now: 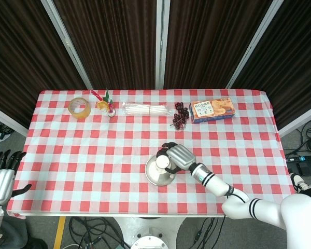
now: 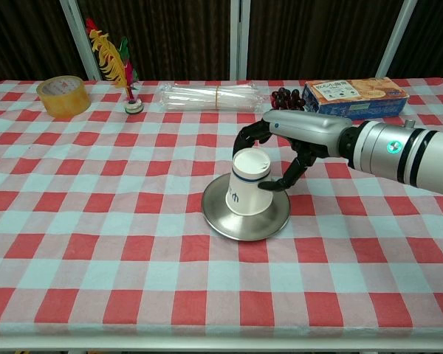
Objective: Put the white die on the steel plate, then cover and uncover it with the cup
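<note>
An upside-down white paper cup stands flat on the steel plate. That hand grips the cup from the right, fingers wrapped around its upper part. In the head view the cup and the right hand sit over the plate near the table's front middle. The white die shows in neither view. My left hand hangs off the table's front left corner, fingers apart and holding nothing.
Along the back edge lie a tape roll, a feathered shuttlecock, a clear packet of straws, a dark beaded bunch and a biscuit box.
</note>
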Controlling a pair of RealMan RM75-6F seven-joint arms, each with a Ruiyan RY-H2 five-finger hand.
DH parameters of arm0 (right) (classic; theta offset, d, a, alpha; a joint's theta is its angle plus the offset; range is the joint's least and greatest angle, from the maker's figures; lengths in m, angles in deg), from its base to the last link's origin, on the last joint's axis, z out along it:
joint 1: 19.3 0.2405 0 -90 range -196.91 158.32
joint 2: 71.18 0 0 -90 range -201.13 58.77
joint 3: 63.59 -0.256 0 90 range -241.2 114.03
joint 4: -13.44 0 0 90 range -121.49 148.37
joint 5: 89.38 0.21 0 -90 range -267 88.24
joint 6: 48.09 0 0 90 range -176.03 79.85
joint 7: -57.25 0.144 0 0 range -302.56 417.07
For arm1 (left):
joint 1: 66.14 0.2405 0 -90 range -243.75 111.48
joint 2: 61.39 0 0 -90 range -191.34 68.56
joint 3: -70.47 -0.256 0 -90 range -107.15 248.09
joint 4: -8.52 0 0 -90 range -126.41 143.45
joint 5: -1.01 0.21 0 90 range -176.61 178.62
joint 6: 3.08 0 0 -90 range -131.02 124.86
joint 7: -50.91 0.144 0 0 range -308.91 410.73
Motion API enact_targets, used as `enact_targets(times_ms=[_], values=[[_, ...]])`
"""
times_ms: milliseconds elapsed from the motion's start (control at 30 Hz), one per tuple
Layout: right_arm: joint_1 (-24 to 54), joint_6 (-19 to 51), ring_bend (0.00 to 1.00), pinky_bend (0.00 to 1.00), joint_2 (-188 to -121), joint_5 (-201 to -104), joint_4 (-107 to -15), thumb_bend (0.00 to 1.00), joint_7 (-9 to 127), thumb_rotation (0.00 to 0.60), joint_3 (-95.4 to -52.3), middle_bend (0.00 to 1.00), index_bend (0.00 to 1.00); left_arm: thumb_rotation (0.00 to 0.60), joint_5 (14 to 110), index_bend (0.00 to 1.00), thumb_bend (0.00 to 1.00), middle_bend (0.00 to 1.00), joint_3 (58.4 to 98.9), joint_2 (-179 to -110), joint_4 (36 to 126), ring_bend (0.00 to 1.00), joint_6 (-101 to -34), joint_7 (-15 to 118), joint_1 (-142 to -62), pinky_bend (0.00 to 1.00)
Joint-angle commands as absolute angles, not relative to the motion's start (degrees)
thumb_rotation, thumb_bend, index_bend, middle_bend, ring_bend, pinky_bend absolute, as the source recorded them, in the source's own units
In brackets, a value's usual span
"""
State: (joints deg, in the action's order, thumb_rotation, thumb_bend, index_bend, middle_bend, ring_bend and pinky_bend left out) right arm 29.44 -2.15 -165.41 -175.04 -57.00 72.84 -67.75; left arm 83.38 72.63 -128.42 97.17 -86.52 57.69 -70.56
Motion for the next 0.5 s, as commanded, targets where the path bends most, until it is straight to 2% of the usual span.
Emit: enact_targets(times_ms=[33, 167, 400, 500], values=[[29.31, -1.22, 0.15, 0.17, -163.62, -178.05, -60.69, 0.33, 74.52, 0.600, -65.77, 0.35, 0.62, 0.600, 83.35, 0.14, 0.00, 0.13, 72.62, -128.45, 97.13, 0.02, -86.44, 57.66, -70.57, 0.04], [29.02, -0.03, 0.15, 0.17, -162.81, -179.33, -61.91, 0.33, 74.76, 0.600, -64.89, 0.35, 0.62, 0.600, 83.44, 0.14, 0.00, 0.13, 72.60, -128.51, 97.00, 0.02, -86.48, 57.60, -70.57, 0.04], [29.67, -1.52, 0.15, 0.17, -165.24, -175.77, -56.64, 0.33, 71.83, 0.600, -67.11, 0.35, 0.62, 0.600, 83.48, 0.14, 0.00, 0.13, 72.50, -128.63, 96.87, 0.02, -86.51, 57.46, -70.47, 0.04], [29.49, -0.90, 0.15, 0.17, -165.12, -176.19, -57.85, 0.33, 72.86, 0.600, -66.92, 0.35, 0.62, 0.600, 83.29, 0.14, 0.00, 0.13, 72.52, -128.65, 96.83, 0.02, -86.57, 57.37, -70.35, 0.04]])
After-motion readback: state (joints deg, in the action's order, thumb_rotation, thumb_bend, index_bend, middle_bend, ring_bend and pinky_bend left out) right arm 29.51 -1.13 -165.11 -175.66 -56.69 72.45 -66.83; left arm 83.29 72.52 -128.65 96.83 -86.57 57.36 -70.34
